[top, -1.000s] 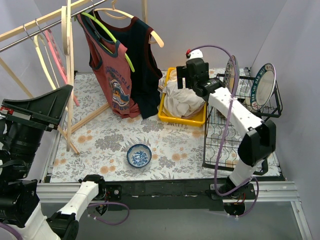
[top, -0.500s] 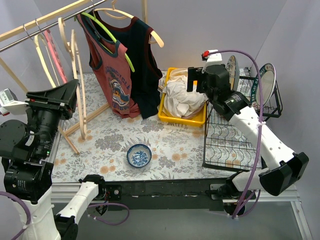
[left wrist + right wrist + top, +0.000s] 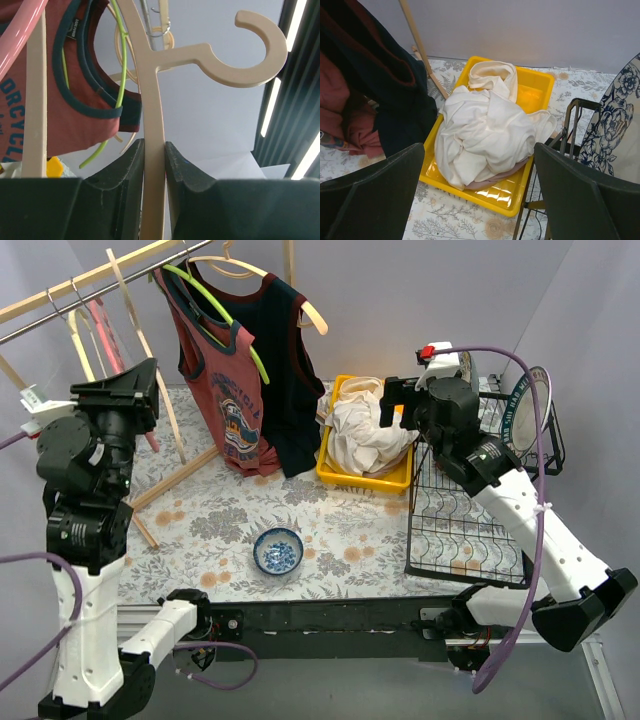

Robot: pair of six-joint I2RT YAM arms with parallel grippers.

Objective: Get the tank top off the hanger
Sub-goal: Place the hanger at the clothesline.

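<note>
The limp, light red fabric tank top (image 3: pixel 215 380) is best pinched at a strap. A cream plastic hanger (image 3: pixel 151 95) is clamped in the left end effector (image 3: pixel 154 150); the right end effector (image 3: pixel 480 185) is spread wide, empty.

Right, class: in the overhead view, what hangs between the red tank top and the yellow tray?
The dark navy tank top hangs between the red tank top and the yellow tray. The top external view shows this.

1. Your left gripper (image 3: pixel 154 150) has its jaws closed tight on one arm of a cream hanger (image 3: pixel 151 90), whose hook curls to the upper right
2. Left of it you see the red tank top (image 3: pixel 75 110), navy-trimmed, draped on a green hanger (image 3: pixel 122 75)
3. A pink hanger (image 3: pixel 17 37) crosses your top-left corner
</note>
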